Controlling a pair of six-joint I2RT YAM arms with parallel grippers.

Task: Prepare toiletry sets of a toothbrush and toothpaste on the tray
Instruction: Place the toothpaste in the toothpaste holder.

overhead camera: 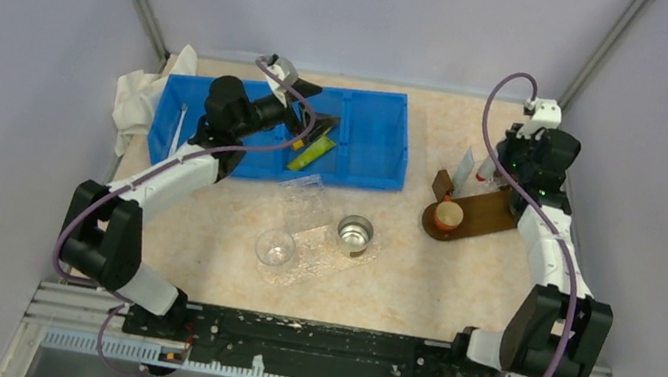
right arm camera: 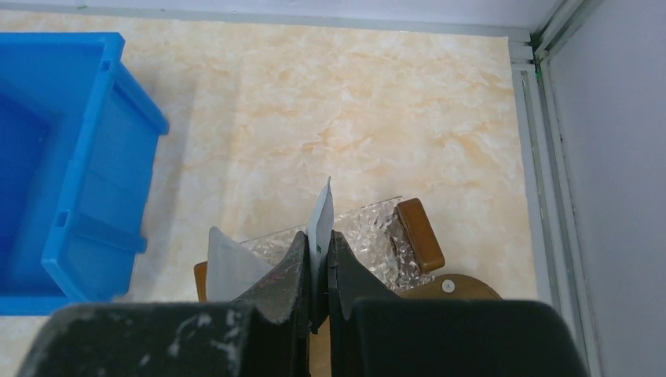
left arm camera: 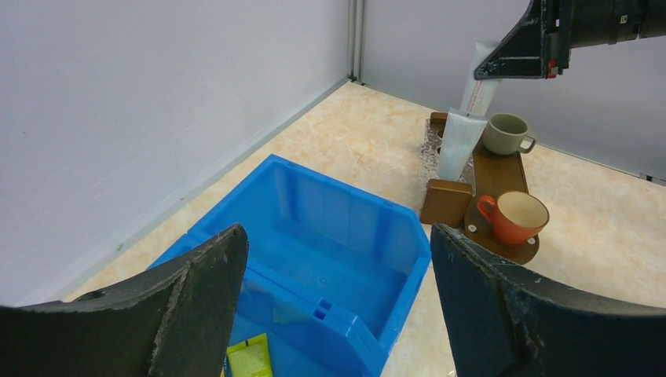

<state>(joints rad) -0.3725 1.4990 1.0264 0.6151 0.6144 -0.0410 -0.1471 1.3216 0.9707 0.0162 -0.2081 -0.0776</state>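
The table (overhead camera: 418, 273), with its pale marbled top, carried a blue divided bin (overhead camera: 373, 139) along its far edge, towards the far left corner. The left arm (overhead camera: 175, 174) reached over the bin, and the left gripper (left arm camera: 338, 314) hung above it with its fingers spread wide and nothing between them. A yellow and green toothpaste tube (overhead camera: 312, 152) lay in the bin just beneath that gripper. A crumpled white cloth (overhead camera: 137, 97) sat against the bin's left end.

Near the right edge lay a brown wooden tray (overhead camera: 488, 213). The right arm (overhead camera: 544, 242) extended over the tray's far end, and the right gripper (right arm camera: 318, 236) was clamped on the flat crimped end of a white toothpaste tube (right arm camera: 320, 212), holding it upright over the tray. A second white tube (right arm camera: 228, 263) stood just beside it, at a clear textured glass piece (right arm camera: 377, 239) on the tray. An orange cup (left arm camera: 514, 217) sat at the tray's near end, and a grey-green mug (left arm camera: 506, 133) stood further back on it, near the held tube.

Around the middle of the table were a crumpled clear plastic sheet (overhead camera: 307, 205), a metal cup (overhead camera: 354, 235) and a clear cup (overhead camera: 275, 248), close together.

One white toothbrush (overhead camera: 177, 128) lay in the bin's left compartment, well apart from the tray.
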